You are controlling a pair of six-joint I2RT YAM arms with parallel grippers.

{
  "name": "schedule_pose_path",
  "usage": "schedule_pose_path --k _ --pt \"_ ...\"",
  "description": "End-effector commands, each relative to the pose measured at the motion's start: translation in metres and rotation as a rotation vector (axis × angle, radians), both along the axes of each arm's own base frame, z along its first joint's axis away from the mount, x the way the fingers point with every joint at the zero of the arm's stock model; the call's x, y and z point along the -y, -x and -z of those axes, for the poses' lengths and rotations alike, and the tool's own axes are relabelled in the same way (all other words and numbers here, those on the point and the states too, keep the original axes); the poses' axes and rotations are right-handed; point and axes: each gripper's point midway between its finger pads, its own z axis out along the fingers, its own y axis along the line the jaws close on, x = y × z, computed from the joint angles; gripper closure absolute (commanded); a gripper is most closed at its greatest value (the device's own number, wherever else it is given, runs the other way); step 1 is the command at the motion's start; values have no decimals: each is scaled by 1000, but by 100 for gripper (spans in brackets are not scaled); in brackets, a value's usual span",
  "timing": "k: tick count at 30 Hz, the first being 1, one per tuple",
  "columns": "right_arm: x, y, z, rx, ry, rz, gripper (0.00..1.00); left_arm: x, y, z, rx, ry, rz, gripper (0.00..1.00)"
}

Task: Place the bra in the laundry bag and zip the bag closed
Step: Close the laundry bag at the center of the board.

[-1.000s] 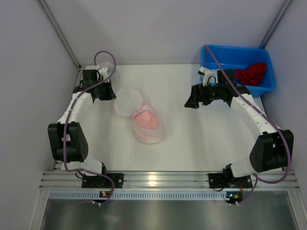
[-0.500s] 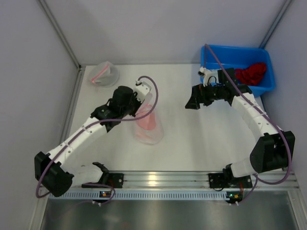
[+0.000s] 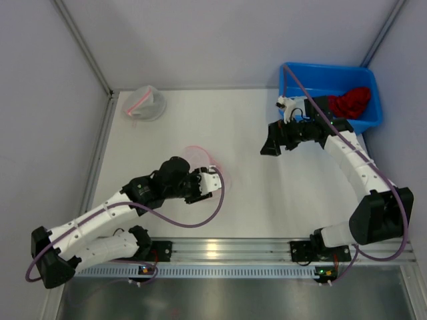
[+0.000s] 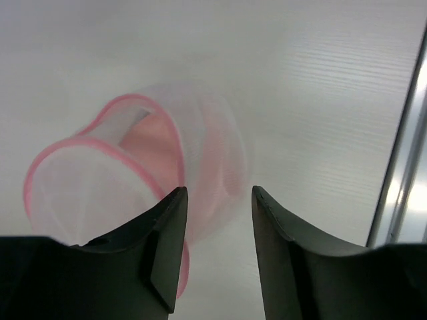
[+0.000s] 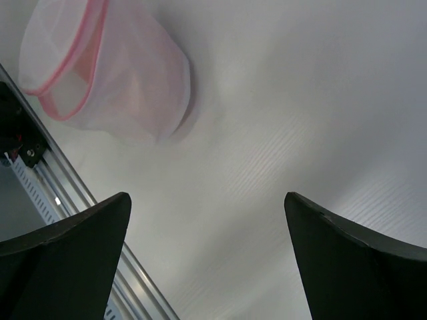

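Left hand: parted, empty, above laundry bag.
Right hand: wide apart, empty, 2 o'clock from laundry bag.
Bra: inside laundry bag.

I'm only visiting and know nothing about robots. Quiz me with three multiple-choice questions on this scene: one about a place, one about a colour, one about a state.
1. Seen from above, where is the blue bin?
A. far right corner
B. near left corner
C. dead centre

2. What colour is the garment lying in it?
A. green
B. red
C. yellow

3. On the right gripper, the jaws are:
A. clamped on a bag
B. wide apart, holding nothing
C. shut

Answers:
1 A, the top view shows it at the far right.
2 B, the cloth in it is plainly red.
3 B, the right wrist view shows nothing between the jaws.
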Motion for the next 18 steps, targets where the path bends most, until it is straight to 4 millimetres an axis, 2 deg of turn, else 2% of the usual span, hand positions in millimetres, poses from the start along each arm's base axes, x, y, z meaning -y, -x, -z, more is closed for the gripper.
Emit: schedule_pose_path --k 1,4,6,10,11,12,13,15,17,18 --pt "11 7 -13 57 28 -2 1 13 29 6 -62 7 152 51" --pt "15 10 -16 77 53 -6 1 7 35 4 -128 37 79 52" --pt "18 12 -17 82 71 -4 1 1 36 -8 -158 101 -3 52" --pt "26 15 -27 111 114 1 1 -19 9 -34 -200 219 -221 52" --pt "27 15 -29 116 120 0 1 -31 -6 -40 -208 249 -306 53" --pt "29 14 -30 118 128 1 0 -37 -13 -51 -203 276 -346 53" --pt "30 13 -34 131 136 1 1 -50 -23 -54 -219 294 -411 52" --pt "30 10 -35 131 143 0 4 -62 -29 -62 -245 321 -472 51" --pt "28 2 -43 147 137 6 8 -82 -35 -51 -304 311 -572 50" --pt "25 -1 -39 116 126 22 13 -90 -38 -44 -327 298 -622 50"
